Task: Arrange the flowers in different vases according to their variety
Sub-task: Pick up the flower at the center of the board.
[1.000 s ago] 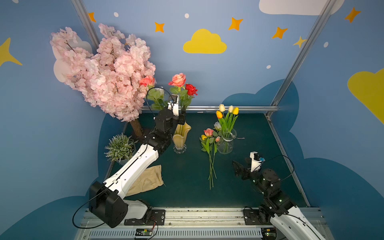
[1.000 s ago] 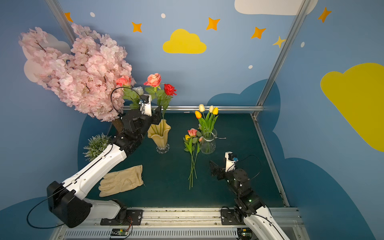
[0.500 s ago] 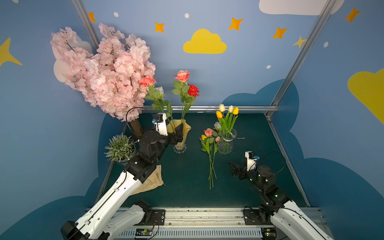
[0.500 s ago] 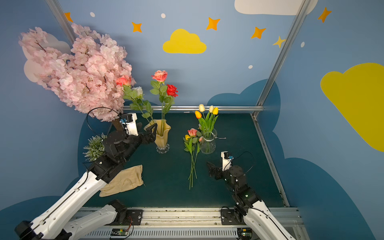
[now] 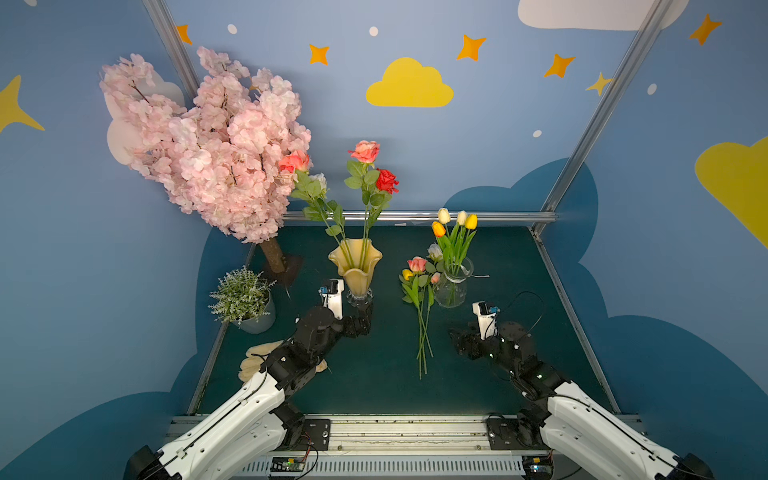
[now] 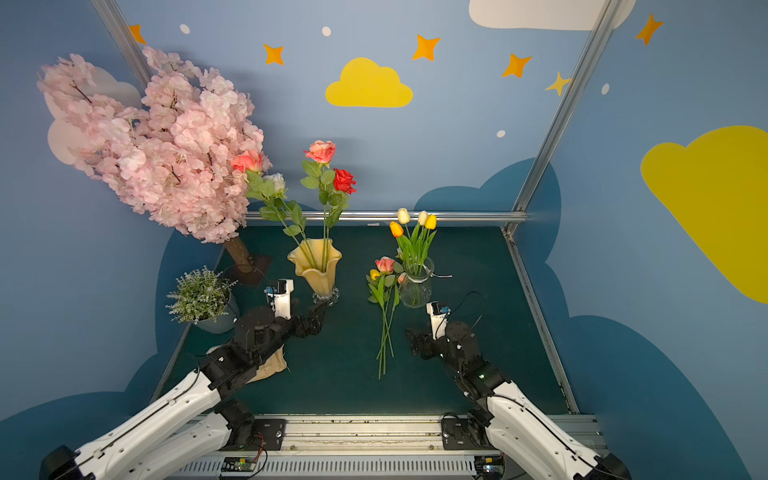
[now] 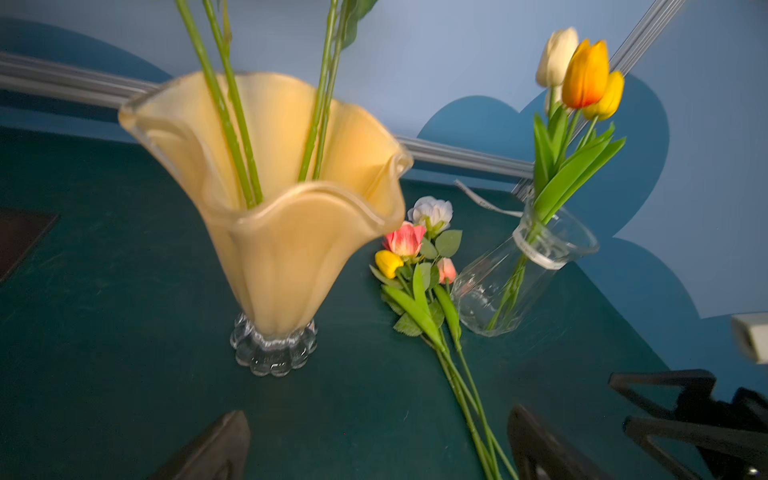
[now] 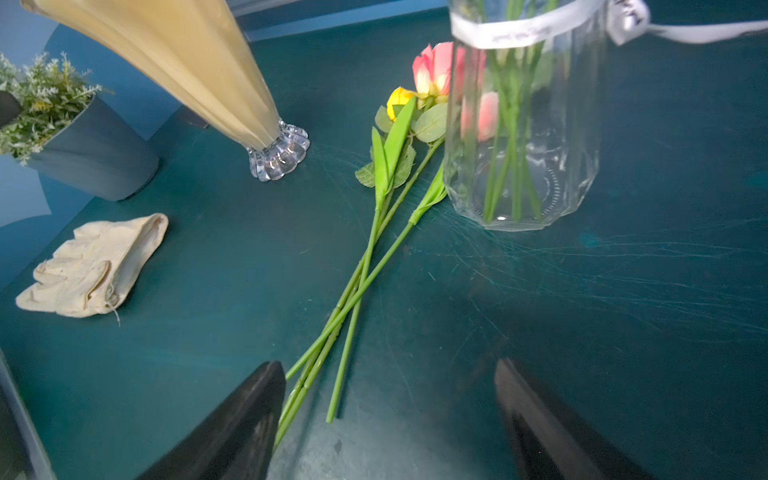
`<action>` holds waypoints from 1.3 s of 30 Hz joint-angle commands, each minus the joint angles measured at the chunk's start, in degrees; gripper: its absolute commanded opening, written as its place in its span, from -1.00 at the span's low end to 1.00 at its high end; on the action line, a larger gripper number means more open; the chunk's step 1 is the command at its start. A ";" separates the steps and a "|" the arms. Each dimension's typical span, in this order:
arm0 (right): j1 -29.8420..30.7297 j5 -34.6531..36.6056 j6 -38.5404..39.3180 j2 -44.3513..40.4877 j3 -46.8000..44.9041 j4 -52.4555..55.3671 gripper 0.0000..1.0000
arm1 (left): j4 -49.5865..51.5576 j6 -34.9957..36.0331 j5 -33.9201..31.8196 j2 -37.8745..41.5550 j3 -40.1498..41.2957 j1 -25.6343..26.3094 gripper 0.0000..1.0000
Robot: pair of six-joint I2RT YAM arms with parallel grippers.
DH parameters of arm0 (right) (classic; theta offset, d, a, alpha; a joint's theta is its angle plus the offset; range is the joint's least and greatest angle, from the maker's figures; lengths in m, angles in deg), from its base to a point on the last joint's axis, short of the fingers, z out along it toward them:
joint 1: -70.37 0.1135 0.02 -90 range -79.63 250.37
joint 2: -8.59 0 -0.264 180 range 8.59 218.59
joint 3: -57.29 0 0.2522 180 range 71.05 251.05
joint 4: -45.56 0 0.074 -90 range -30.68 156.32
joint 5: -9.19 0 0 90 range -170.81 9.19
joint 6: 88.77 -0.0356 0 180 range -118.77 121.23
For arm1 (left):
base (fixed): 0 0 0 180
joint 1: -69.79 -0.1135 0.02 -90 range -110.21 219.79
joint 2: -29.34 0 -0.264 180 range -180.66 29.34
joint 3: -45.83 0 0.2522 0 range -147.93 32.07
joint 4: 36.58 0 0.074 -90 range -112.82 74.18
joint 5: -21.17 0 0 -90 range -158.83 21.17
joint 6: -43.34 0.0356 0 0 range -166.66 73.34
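In both top views the yellow vase stands mid-frame holding roses. Right of it the clear vase holds tulips. Loose flowers lie between them on the green counter. The left arm hides half a glove. The walls are blue with yellow clouds. The left wrist view is blurry: the left pincer is wide open and empty, and the rose heads are cut off. In the right wrist view the right pincer is open and empty, stem ends beside one finger.
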 commanded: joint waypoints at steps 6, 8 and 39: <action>5.57 4.33 1.50 10.85 8.75 1.92 0.30 | -6.02 1.16 -4.74 -2.92 2.17 -0.04 1.00; 6.62 5.30 1.64 14.34 11.23 3.53 0.15 | -5.38 1.10 -5.12 -3.10 1.74 0.03 1.00; 9.78 20.82 -13.30 62.26 52.37 36.91 -0.41 | -3.23 0.77 -7.21 -1.43 1.60 -0.92 1.00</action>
